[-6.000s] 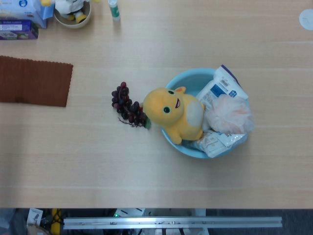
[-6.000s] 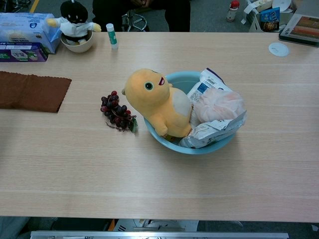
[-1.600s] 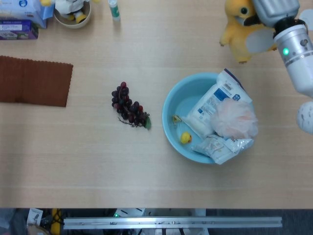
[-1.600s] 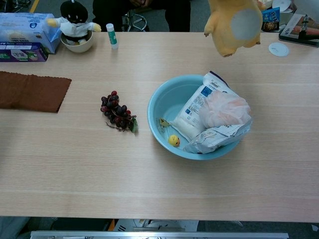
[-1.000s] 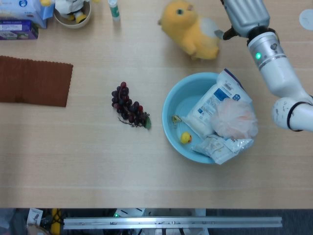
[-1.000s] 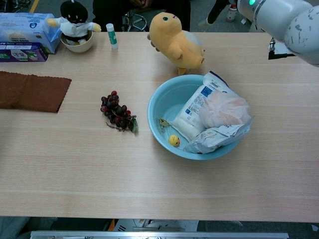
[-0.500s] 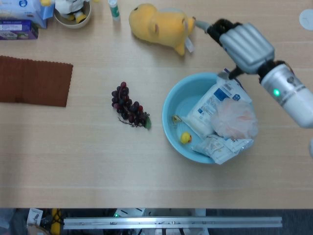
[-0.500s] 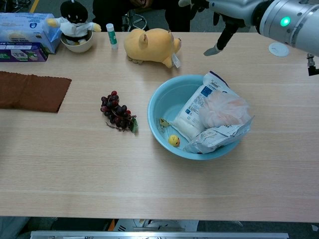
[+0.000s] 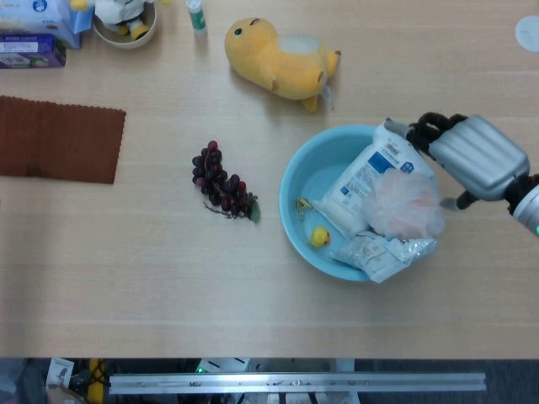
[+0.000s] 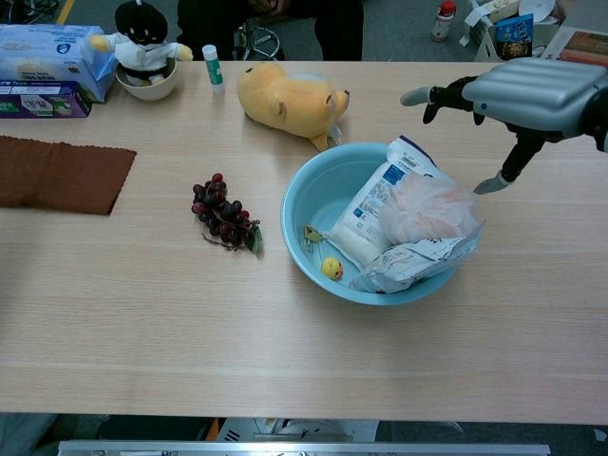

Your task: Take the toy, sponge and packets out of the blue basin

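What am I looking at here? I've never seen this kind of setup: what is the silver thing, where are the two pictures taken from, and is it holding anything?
Both pictures come from the robot's own cameras: the head view looks straight down on the table, the chest view looks across it from lower down. The silver thing is the robot's right hand, on the end of an arm; it hovers open above the blue basin and holds nothing. The left hand is not in view. In the basin lie a pink sponge, two packets and a small yellow duck. The yellow plush toy lies on the table beyond the basin. Grapes and a brown cloth lie to the left.
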`<state>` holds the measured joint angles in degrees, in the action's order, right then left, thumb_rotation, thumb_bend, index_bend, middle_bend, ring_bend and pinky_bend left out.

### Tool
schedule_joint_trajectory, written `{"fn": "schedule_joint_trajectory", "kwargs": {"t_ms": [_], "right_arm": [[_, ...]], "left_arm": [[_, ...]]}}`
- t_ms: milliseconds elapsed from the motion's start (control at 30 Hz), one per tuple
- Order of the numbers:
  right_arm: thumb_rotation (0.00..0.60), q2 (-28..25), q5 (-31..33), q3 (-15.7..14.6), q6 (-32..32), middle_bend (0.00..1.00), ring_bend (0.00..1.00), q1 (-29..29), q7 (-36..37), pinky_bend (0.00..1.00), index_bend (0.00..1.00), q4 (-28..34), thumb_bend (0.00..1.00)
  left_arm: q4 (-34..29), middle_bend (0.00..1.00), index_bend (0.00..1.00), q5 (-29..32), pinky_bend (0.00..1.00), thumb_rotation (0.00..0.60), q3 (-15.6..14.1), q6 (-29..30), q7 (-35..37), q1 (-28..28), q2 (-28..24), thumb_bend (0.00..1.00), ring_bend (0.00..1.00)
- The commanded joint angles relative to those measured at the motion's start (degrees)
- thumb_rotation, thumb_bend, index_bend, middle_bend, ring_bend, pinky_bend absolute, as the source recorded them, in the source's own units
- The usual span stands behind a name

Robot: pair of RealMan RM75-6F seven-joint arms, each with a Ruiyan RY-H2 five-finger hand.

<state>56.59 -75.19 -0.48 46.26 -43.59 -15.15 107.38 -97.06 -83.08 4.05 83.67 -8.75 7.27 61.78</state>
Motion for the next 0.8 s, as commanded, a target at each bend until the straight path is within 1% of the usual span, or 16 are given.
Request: {"fn": "schedule_joint_trajectory", "kwargs": {"t_ms": [33, 233, 433, 600, 667, 700, 800], "right_arm": [[0.6, 0.07, -2.59, -1.24, -1.03, 0.17, 0.15, 0.37, -0.8, 0.37, 0.04, -0.05, 0.0], [0.6, 1.6, -3.63, -2.07, -4.05, 0.16, 0.14, -0.73, -3.91, 0.35, 0.02, -0.52, 0.0], [0.6, 4.75, -1.99, -1.77, -7.16, 0.16, 0.14, -2.66, -7.3, 0.35, 0.02, -1.8, 0.0], [0.6, 7.64, 0.45, -1.68, -8.13, 0.17, 0.14, -4.18, -13.19, 0.35, 0.03, -3.11, 0.0], [0.6, 9.0, 1.81, -1.47, -7.87, 0.2, 0.15, -4.52, -14.78, 0.36, 0.08, -3.49, 0.03], [0.6, 9.6, 2.19, -1.4, -7.49, 0.23, 0.16, -4.59, -15.58, 0.38, 0.13, -3.74, 0.05], [0.6, 11.58, 3.67, -1.36, -6.56, 0.31, 0.24, -4.82, -18.01, 0.46, 0.26, -4.77, 0.15]], "left_arm": [[-0.06, 0.22, 0.25, -0.06, 0.25, 0.6, -0.08, -0.02, -0.02, 0.01, 0.19, 0.33, 0.22], [-0.19, 0.22, 0.25, -0.01, 0.25, 0.6, -0.4, 0.67, 0.24, -0.67, -0.21, 0.33, 0.22], [0.0, 0.22, 0.25, 0.41, 0.25, 0.6, -0.6, 0.77, 0.57, -1.1, -0.31, 0.33, 0.22], [0.23, 0.22, 0.25, 0.49, 0.25, 0.6, -0.63, 1.05, 1.01, -1.37, -0.31, 0.33, 0.22], [0.34, 0.21, 0.25, 0.39, 0.25, 0.6, -0.63, 1.21, 1.21, -1.46, -0.31, 0.33, 0.22], [0.38, 0.21, 0.25, 0.41, 0.25, 0.6, -0.65, 1.24, 1.28, -1.51, -0.32, 0.33, 0.22], [0.46, 0.21, 0.25, 0.39, 0.25, 0.6, -0.67, 1.29, 1.47, -1.59, -0.27, 0.33, 0.22]]}}
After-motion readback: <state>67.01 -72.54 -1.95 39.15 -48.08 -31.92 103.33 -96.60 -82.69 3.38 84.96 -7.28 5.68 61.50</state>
